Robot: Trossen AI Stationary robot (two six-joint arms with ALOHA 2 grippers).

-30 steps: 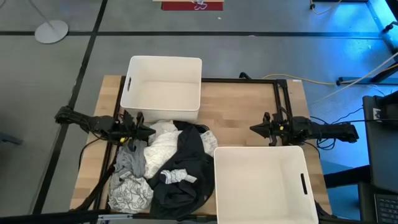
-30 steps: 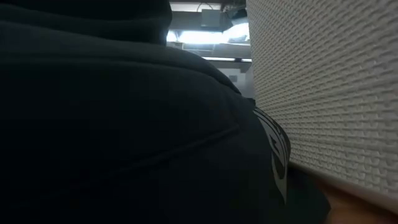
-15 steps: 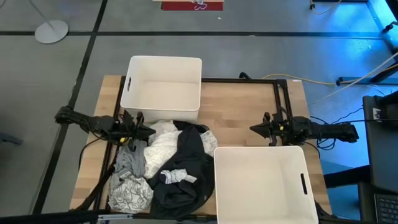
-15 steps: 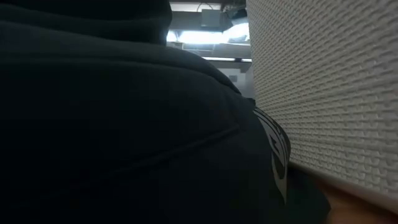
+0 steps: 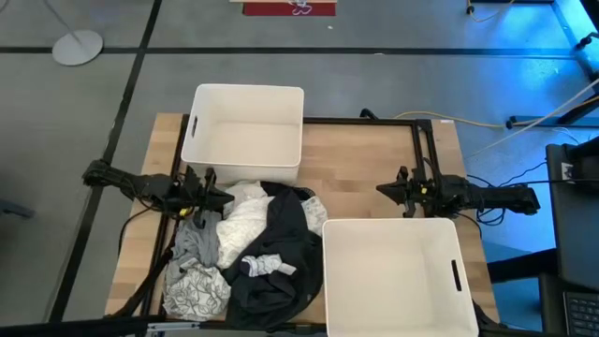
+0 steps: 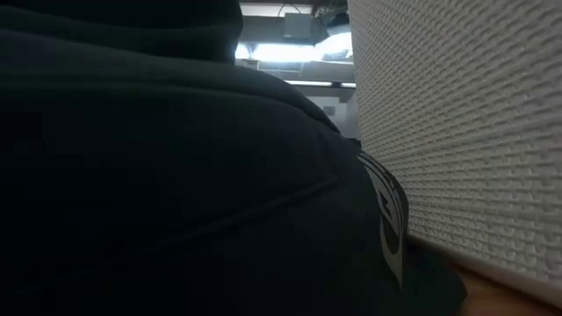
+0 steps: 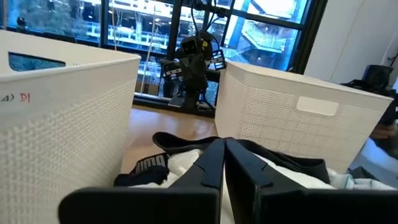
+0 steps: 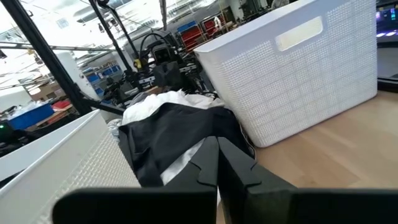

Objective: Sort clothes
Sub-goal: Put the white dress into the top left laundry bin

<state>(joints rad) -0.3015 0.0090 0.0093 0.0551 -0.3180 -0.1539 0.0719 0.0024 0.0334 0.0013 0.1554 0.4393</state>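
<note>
No change vs last second: both arms parked, pile untouched. Sorting not started.

Left gripper (image 5: pixel 217 197) at pile's far-left edge, jaws closed, empty. Right gripper (image 5: pixel 385 192) over bare worktop (image 5: pixel 356 168) between bins, jaws closed, empty.

Clothes (image 5: pixel 245 248) heaped front-left on worktop, between far bin (image 5: pixel 245 131) and near bin (image 5: pixel 393 276), touching both. Black garment (image 5: pixel 285 243) draped over top and right side; white piece (image 5: pixel 243 220) in middle; grey (image 5: pixel 198 245) and white with grey print (image 5: pixel 197 290) at left. All crumpled, overlapping. Both bins empty.
</note>
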